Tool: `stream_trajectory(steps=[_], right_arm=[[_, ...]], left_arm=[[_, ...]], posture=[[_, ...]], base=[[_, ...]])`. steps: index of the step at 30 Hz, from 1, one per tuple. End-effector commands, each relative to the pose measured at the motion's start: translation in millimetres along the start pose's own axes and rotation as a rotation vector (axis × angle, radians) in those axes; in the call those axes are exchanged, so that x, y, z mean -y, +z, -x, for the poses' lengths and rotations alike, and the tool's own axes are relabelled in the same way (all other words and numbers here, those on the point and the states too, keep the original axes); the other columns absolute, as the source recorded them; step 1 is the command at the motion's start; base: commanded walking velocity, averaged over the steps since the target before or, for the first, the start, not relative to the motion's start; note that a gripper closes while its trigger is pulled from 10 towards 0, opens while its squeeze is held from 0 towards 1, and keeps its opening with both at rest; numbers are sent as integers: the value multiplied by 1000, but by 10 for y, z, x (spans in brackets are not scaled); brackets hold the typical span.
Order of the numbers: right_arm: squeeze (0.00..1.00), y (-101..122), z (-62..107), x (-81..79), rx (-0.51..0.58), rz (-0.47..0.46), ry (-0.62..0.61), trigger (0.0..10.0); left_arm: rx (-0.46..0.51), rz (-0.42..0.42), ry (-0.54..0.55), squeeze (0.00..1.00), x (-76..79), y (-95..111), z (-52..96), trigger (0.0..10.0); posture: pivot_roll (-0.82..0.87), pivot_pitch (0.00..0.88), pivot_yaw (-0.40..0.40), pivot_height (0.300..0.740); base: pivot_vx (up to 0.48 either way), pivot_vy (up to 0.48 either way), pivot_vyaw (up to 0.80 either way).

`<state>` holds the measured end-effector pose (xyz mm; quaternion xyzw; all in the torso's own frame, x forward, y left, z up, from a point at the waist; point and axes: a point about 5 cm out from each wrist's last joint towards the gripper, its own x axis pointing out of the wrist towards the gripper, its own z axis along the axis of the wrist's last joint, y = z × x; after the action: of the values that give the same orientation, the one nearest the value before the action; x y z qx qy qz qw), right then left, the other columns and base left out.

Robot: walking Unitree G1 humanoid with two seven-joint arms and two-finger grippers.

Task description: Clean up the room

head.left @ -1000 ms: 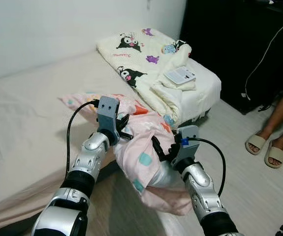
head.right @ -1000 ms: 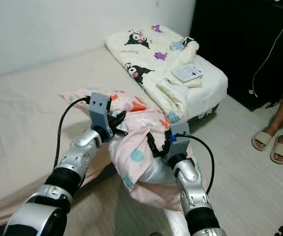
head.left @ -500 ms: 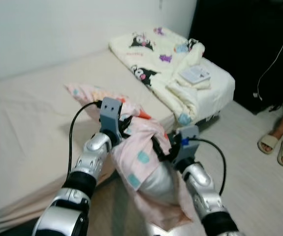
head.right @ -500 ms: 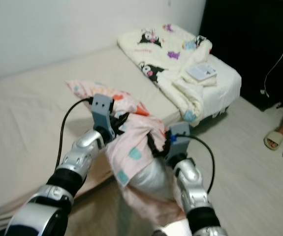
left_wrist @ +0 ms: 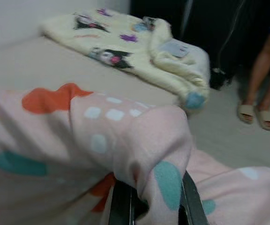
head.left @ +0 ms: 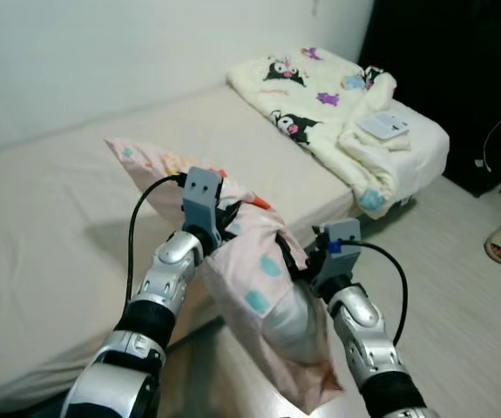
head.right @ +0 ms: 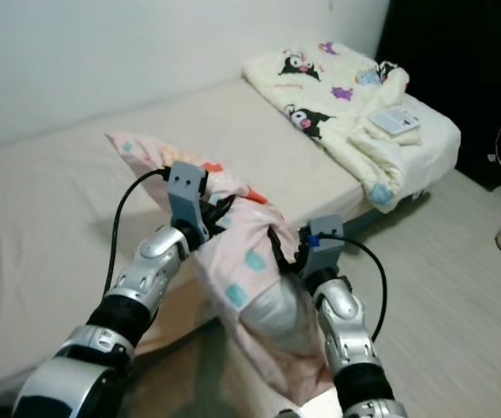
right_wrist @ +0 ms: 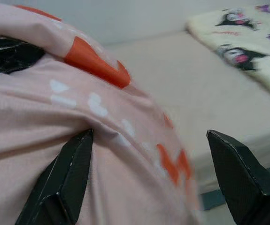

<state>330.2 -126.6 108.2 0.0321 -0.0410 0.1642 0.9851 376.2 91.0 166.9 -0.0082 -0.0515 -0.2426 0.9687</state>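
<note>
You are holding the pillow (head.left: 263,283) up at the edge of the bed (head.left: 50,218), one corner sticking out above the mattress. Your left gripper (left_wrist: 150,206) is pinching a fold of its case. Your right gripper (right_wrist: 149,178) is pressing against it with fingers spread wide.

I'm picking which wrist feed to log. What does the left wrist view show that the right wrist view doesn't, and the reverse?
Left wrist view's extras: a person's legs in sandals, a booklet on the cartoon blanket, and the left tool pinching fabric. Right wrist view's extras: the right tool, spread wide against the pink pillow. Shared: pink pillow, cartoon blanket, bed.
</note>
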Motion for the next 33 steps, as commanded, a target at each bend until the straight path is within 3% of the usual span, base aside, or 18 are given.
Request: stream_trajectory(steps=[1, 7, 11, 20, 33], right_arm=[[0, -56, 27, -9, -23, 3, 5, 10000], [0, -59, 28, -11, -23, 1, 3, 10000], [0, -60, 23, -11, -23, 0, 3, 10000], [0, -53, 13, -17, -17, -2, 10, 10000], [0, -50, 8, -23, -13, -4, 16, 10000]], left_arm=[[97, -28, -22, 0, 53, 179, -38, 10000], [94, -26, -23, 0, 61, 168, -34, 10000], [79, 0, -15, 0, 72, 139, -36, 10000], [71, 0, -20, 0, 136, 123, -49, 10000], [83, 34, -2, 0, 137, 131, -48, 10000]], posture=[[-161, 118, 14, 740], [-160, 119, 14, 740], [-159, 118, 13, 740], [-159, 116, 13, 740], [-156, 117, 13, 740]], base=[[0, 480, 0], [0, 480, 0], [0, 0, 0], [0, -457, 0], [0, 0, 0]])
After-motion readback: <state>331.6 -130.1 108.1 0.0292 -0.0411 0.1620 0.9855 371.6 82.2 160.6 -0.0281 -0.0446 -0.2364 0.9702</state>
